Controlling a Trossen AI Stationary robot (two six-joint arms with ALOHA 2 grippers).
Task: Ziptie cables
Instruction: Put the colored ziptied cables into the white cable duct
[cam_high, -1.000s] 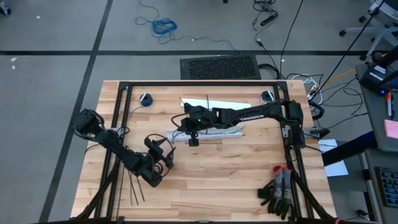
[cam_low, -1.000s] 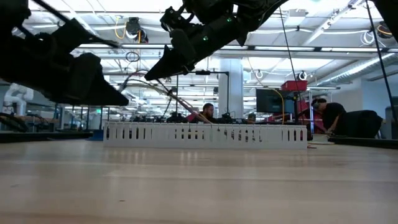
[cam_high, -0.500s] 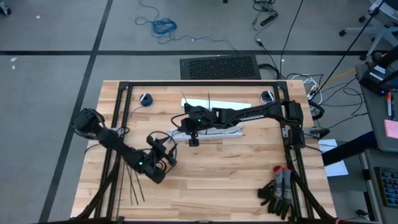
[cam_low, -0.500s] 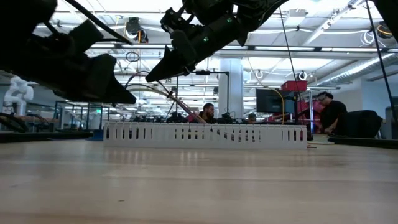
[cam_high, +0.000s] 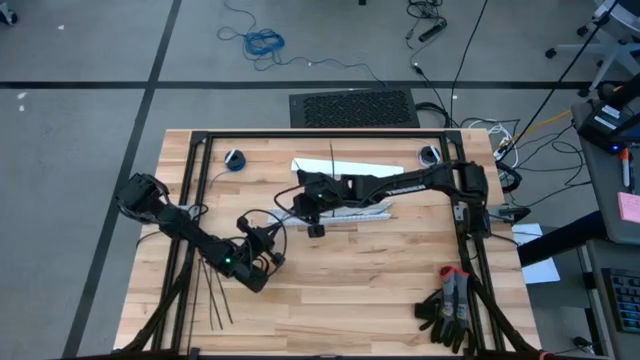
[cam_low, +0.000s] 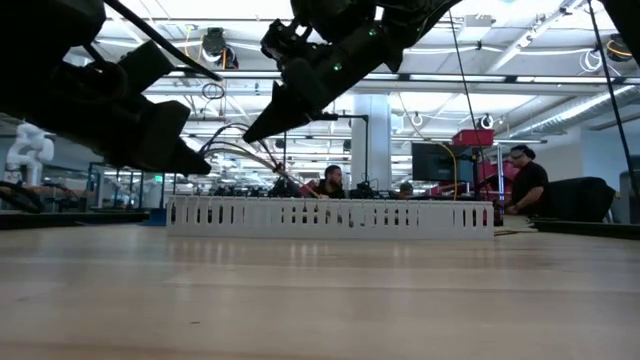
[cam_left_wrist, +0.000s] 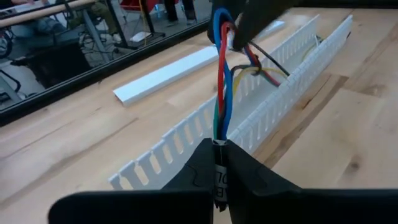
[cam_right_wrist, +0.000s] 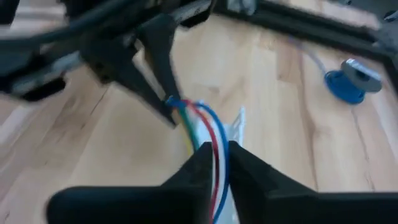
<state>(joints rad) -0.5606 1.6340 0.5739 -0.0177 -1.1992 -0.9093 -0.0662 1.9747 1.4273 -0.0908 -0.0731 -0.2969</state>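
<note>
A tie on the cables (cam_left_wrist: 222, 81) already; zipties (cam_high: 214, 297) lying unused near the table's front left corner. Cables strung in the air over mid-table, between both grippers. Left gripper (cam_left_wrist: 219, 163) clamped on one end, arm reaching in from the left edge. Right gripper (cam_right_wrist: 213, 163) pinching the other, arm stretched from the right edge.
</note>
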